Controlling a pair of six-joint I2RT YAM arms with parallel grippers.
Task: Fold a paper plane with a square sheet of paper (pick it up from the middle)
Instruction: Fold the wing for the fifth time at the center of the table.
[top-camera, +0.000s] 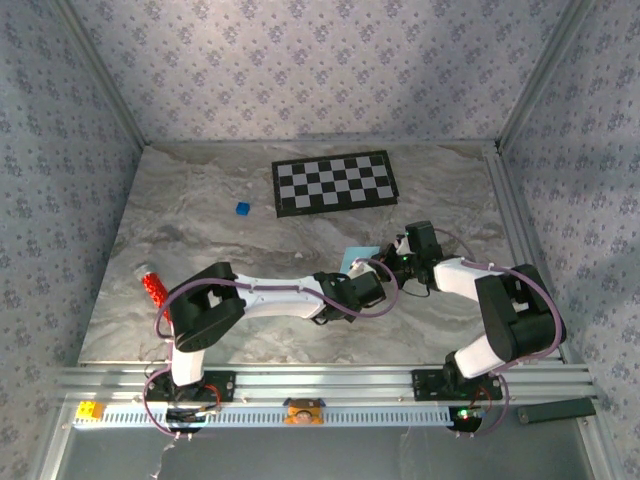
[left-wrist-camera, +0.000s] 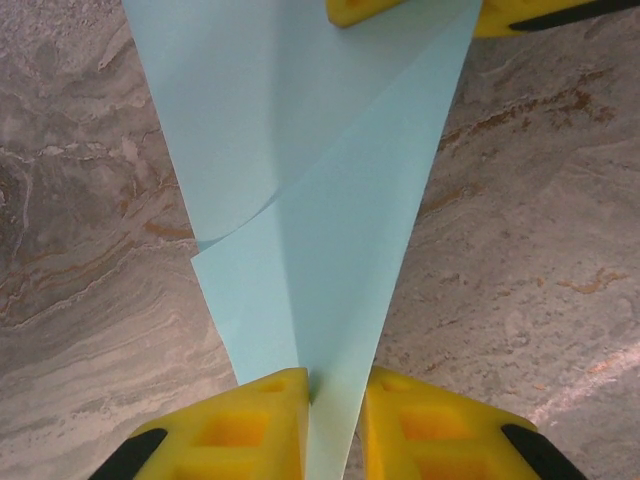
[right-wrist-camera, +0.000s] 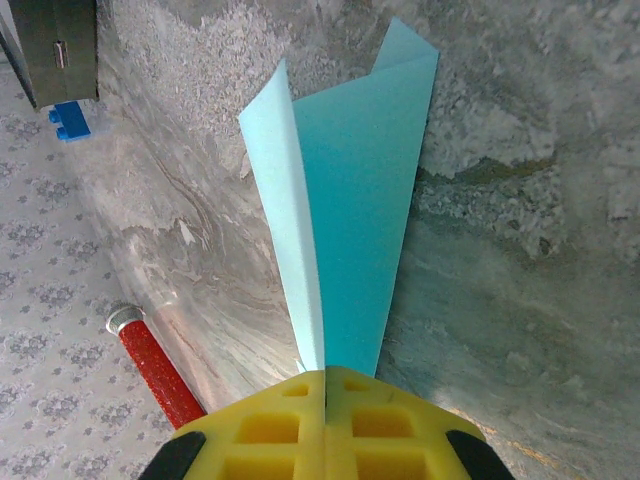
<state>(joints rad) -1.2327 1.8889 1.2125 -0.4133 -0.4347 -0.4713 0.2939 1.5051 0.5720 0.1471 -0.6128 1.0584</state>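
Note:
The light-blue square sheet of paper (top-camera: 355, 257) is folded into a slim, pointed paper plane shape with a centre crease, held above the marble table between both arms. In the left wrist view the paper (left-wrist-camera: 320, 180) narrows toward my left gripper (left-wrist-camera: 335, 400), whose jaws stand slightly apart; the tip lies against the left finger, with a sliver of table showing before the right finger. My right gripper (right-wrist-camera: 325, 385) is shut on the other narrow end of the paper (right-wrist-camera: 350, 200), whose two flaps spread away from it. Its yellow fingertips (left-wrist-camera: 400, 10) show at the far end in the left wrist view.
A black-and-white checkerboard (top-camera: 335, 183) lies at the back of the table. A small dark-blue cube (top-camera: 241, 208) sits to its left. A red tube (top-camera: 153, 288) lies near the left arm's elbow, also seen as the red tube (right-wrist-camera: 155, 365).

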